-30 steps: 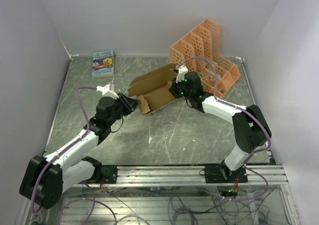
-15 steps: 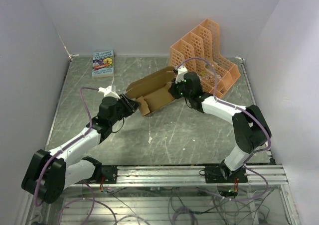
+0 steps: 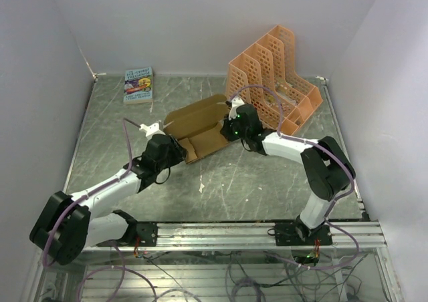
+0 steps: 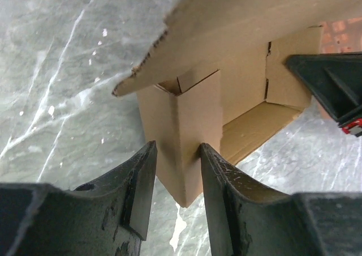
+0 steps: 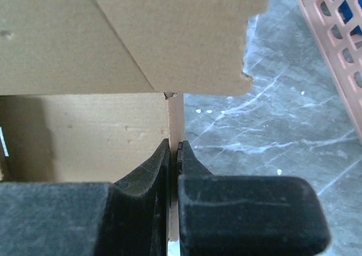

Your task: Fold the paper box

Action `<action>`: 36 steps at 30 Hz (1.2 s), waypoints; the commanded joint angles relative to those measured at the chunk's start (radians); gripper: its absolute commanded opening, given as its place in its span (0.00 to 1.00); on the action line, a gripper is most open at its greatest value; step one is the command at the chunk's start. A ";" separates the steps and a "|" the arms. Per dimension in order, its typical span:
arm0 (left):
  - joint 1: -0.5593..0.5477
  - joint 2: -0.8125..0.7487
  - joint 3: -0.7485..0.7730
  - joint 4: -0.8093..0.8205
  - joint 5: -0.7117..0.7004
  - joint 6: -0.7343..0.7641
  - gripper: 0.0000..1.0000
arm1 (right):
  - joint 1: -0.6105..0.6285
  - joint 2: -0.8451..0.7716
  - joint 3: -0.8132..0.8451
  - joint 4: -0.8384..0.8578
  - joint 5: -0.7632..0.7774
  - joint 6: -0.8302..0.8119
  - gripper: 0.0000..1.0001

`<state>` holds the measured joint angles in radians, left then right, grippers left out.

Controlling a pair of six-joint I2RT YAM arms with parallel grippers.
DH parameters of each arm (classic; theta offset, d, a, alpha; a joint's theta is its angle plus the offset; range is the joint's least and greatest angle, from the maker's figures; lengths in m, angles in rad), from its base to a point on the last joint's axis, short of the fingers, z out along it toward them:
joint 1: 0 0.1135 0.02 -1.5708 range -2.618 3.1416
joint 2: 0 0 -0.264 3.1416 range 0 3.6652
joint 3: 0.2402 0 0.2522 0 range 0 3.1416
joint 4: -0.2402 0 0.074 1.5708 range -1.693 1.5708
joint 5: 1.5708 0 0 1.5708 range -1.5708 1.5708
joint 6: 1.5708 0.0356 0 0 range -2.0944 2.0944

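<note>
My table [image 3: 267, 182], grey and marbled: paper box [image 3: 197, 118] at frame centre, book [image 3: 138, 85] upper left, orange rack [image 3: 274, 75] upper right.

the paper box [image 3: 200, 125] lies near the middle of the surface [image 3: 234, 188], its length running from near left to far right. the file rack [image 3: 274, 68] stands behind it to the right, by the far right corner. the book [image 3: 138, 85] lies at the far left, well apart. the left end effector [image 3: 182, 149] sits at the box's near-left end, the right end effector [image 3: 231, 130] at its right end.
</note>
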<state>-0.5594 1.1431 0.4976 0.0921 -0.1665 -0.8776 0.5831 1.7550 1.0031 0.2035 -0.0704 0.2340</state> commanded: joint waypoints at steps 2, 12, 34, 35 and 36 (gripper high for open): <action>-0.043 0.000 0.025 -0.070 -0.137 0.020 0.48 | 0.011 0.002 -0.017 0.041 -0.010 0.077 0.00; -0.062 -0.014 0.012 -0.085 -0.257 0.019 0.46 | 0.054 -0.096 -0.079 0.126 -0.007 0.058 0.00; -0.091 0.009 0.086 -0.192 -0.363 0.142 0.17 | 0.112 -0.128 -0.020 0.058 -0.095 -0.132 0.51; -0.091 0.002 0.089 -0.191 -0.372 0.160 0.17 | 0.106 -0.148 -0.016 0.045 -0.151 -0.173 0.57; -0.089 -0.006 0.089 -0.186 -0.382 0.187 0.16 | 0.098 -0.172 -0.009 -0.001 -0.252 -0.222 0.63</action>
<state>-0.6445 1.1755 0.5453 -0.0998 -0.4877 -0.7815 0.6994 1.6752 0.9497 0.2665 -0.1085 0.1749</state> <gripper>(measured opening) 0.193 0.503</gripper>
